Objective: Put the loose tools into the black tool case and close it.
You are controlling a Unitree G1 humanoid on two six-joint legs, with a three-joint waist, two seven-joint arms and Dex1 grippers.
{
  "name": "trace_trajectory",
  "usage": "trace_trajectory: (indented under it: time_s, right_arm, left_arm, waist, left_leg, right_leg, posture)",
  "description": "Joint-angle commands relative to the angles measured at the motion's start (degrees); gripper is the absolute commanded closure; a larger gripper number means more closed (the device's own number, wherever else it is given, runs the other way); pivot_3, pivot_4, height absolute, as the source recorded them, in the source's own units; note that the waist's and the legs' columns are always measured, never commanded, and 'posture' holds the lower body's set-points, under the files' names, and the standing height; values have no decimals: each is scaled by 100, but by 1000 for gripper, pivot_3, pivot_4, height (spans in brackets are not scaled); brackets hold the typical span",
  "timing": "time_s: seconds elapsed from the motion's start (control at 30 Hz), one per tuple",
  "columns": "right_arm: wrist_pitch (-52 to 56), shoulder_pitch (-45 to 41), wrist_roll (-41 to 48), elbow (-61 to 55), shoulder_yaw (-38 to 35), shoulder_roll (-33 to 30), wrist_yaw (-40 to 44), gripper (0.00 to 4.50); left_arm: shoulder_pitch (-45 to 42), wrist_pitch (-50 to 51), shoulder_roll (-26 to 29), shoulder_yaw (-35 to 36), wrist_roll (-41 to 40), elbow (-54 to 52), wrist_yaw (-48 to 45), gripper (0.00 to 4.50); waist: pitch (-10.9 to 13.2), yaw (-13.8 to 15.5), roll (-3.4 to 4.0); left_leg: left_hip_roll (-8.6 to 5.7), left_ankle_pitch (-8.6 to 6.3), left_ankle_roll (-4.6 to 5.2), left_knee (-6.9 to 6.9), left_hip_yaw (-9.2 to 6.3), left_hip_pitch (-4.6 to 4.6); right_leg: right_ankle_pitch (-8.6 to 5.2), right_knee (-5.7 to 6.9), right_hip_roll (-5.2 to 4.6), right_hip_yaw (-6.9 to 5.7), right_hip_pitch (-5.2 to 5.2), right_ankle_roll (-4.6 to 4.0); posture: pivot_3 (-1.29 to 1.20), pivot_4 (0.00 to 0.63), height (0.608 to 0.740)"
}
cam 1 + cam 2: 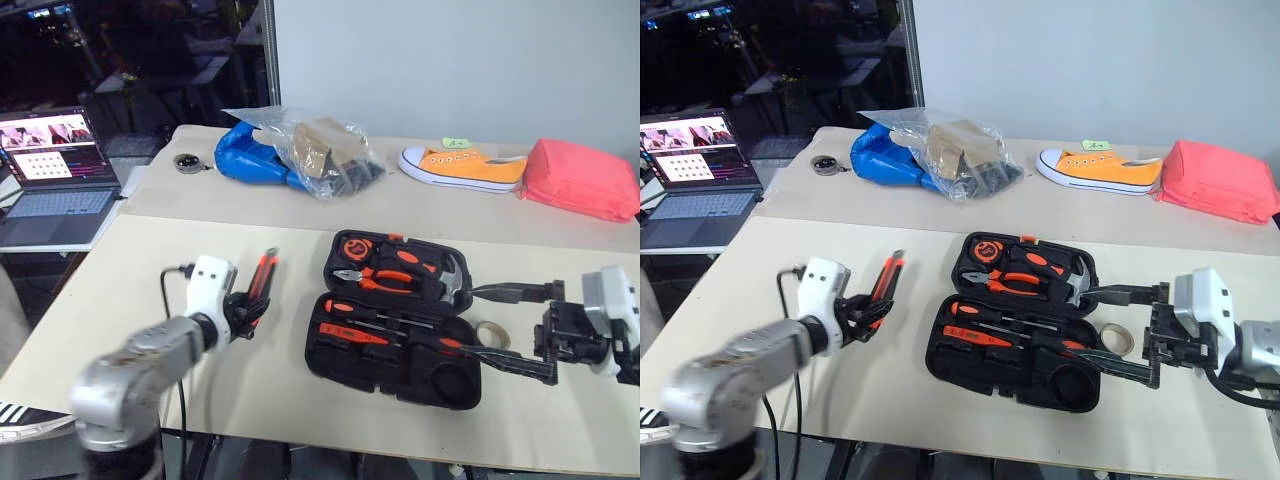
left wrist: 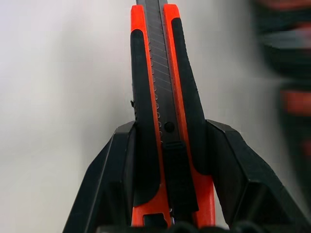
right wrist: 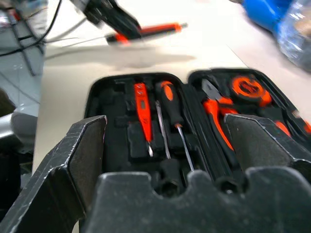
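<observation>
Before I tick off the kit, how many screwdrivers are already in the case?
3 that I can make out: a thin orange screwdriver and beside it two black-and-orange handled screwdrivers, all lying in recesses of the open black tool case. Others may be hidden behind the right tool's fingers.

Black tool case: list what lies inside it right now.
The black tool case holds orange-handled pliers, a hammer, a tape measure and screwdrivers. Its front right recess looks empty; beneath the tools is hidden.
</observation>
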Motion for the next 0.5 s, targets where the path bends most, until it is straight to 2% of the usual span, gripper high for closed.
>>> trace_trajectory:
  time_s: [0.03,0.1,0.2,0.33,0.5]
  right_arm:
    - [-220,387,-101,-39,-487,193,-108,0]
    - [-285,637,-148,-48,-658,298,-121,0]
    - [-285,995,-109,-243,-917,402,-120,0]
    - [-311,1462,-76,-364,-1376,443,3,0]
    - [-258,1864,26,-450,-1885,430,197,0]
  left_arm:
    - [-604,-1538,935,-1187,43,393,-2064,2823]
    - [-1116,-2238,1160,-1890,346,972,-2827,2823]
    - [-1803,-3250,1211,-2882,852,1741,-3867,2823]
    - [-2636,-4037,625,-3991,1608,2782,-4374,2823]
    - [-3133,-4574,-28,-4645,2170,3603,-4660,2823]
  waist:
    - [-4,18,9]
    - [-5,19,10]
    - [-4,3,10]
    - [-3,-22,9]
    - [1,-31,2]
  left_leg:
    - [-2,0,0,-1,5,-1]
    - [-9,-2,4,-1,17,-4]
    - [-14,-2,5,0,37,-10]
    - [-20,-4,9,1,41,-16]
    - [-20,-6,13,6,40,-22]
  right_leg:
    - [-1,-6,-6,-3,0,0]
    - [-6,-10,-18,2,2,8]
    - [-6,-15,-15,-6,2,9]
    - [-8,-15,-4,-4,0,8]
    - [-12,-12,-1,-1,-2,17]
  posture:
    - [0,150,740]
    - [0,150,740]
    - [0,150,740]
    - [0,150,740]
    - [0,150,740]
